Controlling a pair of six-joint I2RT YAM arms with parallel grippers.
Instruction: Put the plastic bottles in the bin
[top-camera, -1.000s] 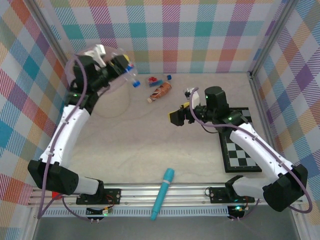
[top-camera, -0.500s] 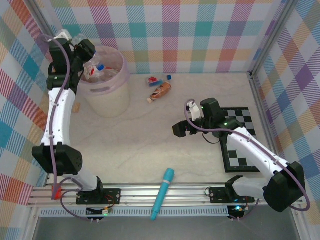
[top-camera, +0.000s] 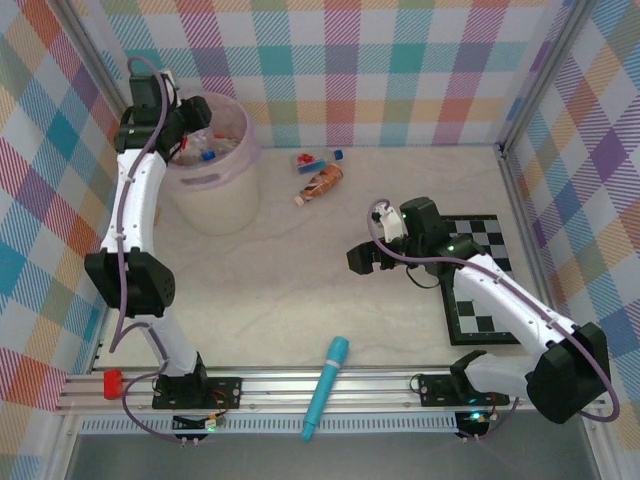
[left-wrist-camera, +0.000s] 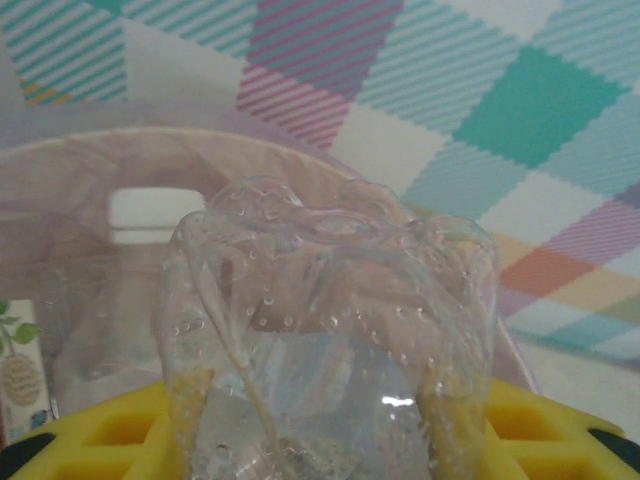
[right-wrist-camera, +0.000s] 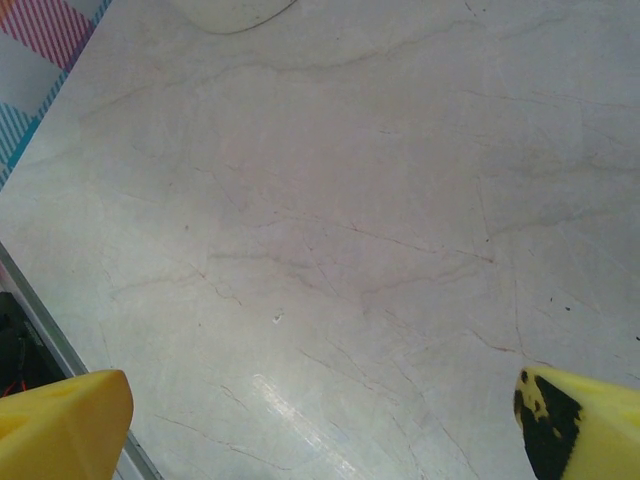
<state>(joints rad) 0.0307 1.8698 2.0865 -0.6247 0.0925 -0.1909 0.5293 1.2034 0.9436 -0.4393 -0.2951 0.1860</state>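
Two bottles (top-camera: 322, 181) lie on the desk (top-camera: 270, 290); another is gripped at the rim of the bin (top-camera: 215, 195).
From above, the left arm (top-camera: 132, 200) reaches to the left rim of the round, translucent lilac bin, where its tip is hard to separate from the jumble of bottles inside. A brown bottle (top-camera: 324, 179) and a clear red-labelled bottle (top-camera: 308, 160) lie close together on the marbled desk, well apart from the bin. At the left wrist, the yellow left fingers (left-wrist-camera: 110, 435) pinch a clear bottle (left-wrist-camera: 330, 330). Its lumpy petalled base is beaded with droplets and its neck is hidden, and a white-capped bottle in the bin shows blurred behind. At the right wrist, the right fingers (right-wrist-camera: 60, 420) stand wide, cut off at the corners, over veined desk.
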